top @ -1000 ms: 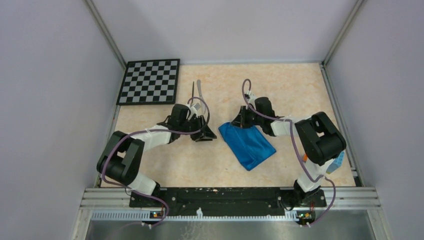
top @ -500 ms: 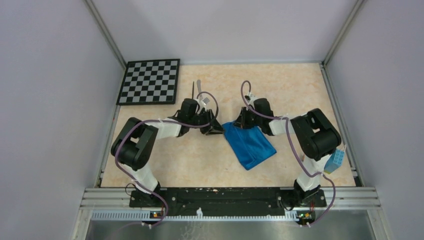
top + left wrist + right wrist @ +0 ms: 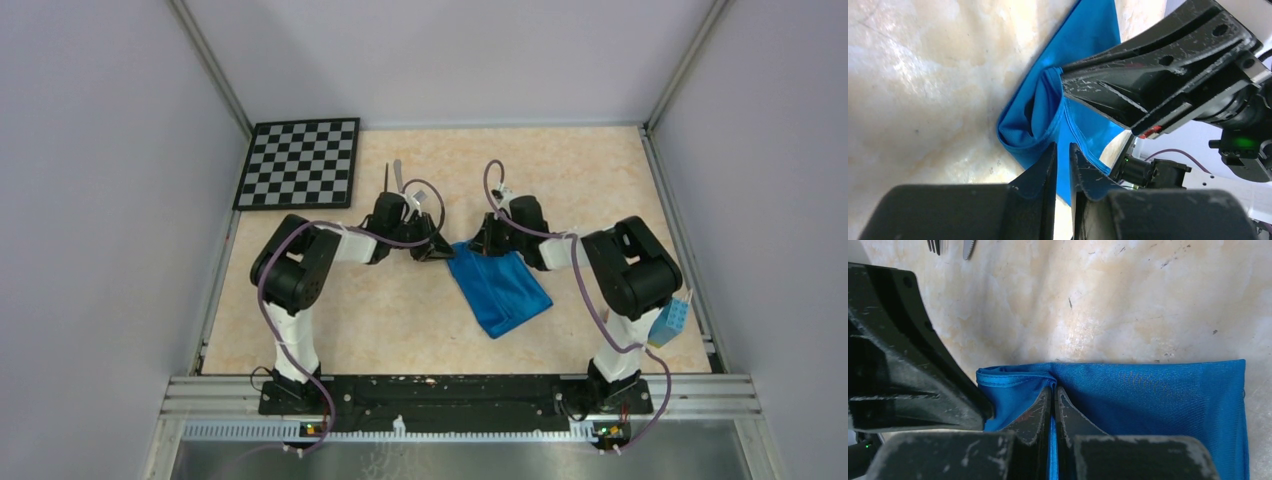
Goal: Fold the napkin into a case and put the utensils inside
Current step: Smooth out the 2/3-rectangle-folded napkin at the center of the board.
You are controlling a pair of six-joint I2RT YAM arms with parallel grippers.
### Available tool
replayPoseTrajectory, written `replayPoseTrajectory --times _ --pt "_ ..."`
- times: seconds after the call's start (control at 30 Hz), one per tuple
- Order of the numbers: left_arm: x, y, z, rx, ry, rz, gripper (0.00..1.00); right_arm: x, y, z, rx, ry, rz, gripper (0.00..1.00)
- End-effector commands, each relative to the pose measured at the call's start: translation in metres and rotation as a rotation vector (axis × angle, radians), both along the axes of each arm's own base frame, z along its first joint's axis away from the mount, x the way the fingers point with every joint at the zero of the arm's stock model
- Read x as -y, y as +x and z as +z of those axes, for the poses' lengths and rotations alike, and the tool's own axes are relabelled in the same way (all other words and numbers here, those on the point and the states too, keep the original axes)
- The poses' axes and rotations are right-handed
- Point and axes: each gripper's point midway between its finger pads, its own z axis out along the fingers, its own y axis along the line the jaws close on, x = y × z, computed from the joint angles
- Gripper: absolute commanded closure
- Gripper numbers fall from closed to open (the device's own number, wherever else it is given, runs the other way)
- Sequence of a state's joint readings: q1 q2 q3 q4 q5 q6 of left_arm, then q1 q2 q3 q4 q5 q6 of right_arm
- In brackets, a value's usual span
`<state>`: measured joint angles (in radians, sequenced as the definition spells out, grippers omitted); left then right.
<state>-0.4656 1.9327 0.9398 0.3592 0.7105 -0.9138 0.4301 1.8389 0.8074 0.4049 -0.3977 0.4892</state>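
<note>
While right end effector (image 3: 1053, 390) clamps napkin (image 3: 1158, 395), left end effector (image 3: 1063, 150) crowds same corner, grip unclear; utensils (image 3: 397, 172), checkerboard (image 3: 300, 163) beyond.

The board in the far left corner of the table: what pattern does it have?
The board has a black-and-white checkerboard pattern, best seen in the top external view.

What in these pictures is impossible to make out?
- Fork and knife: the right wrist view's top edge cuts off all but the tips.
- Napkin: inner layers are folded under in every view.
- Left gripper: the left wrist view doesn't show whether it grips anything, and overhead it is too small.
</note>
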Motion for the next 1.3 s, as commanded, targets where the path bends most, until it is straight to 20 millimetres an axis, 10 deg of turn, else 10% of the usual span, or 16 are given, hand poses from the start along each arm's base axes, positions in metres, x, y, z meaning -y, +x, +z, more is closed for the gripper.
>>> replayPoseTrajectory --times 0.0,0.2,0.4,0.53,0.83,1.27 --pt "0.011 0.019 0.007 0.081 -0.043 -0.011 0.82 0.002 0.007 -0.003 0.012 -0.008 0.011 1.00" --pt "0.004 0.020 -0.033 0.014 0.029 0.029 0.88 0.000 0.006 0.009 -0.025 -0.021 0.023 0.96" --pt "-0.006 0.009 -0.060 -0.043 0.091 0.047 0.91 0.021 -0.007 0.050 -0.028 -0.111 -0.016 0.53" --pt "-0.008 0.007 -0.061 -0.047 0.099 0.044 0.91 0.040 -0.056 0.050 -0.103 -0.148 0.012 0.41" --pt "-0.009 0.005 -0.060 -0.052 0.099 0.045 0.92 0.067 -0.153 0.042 -0.261 -0.024 -0.064 0.34" --pt "-0.008 0.007 -0.060 -0.052 0.100 0.044 0.93 0.074 -0.177 0.024 -0.318 -0.027 -0.065 0.46"
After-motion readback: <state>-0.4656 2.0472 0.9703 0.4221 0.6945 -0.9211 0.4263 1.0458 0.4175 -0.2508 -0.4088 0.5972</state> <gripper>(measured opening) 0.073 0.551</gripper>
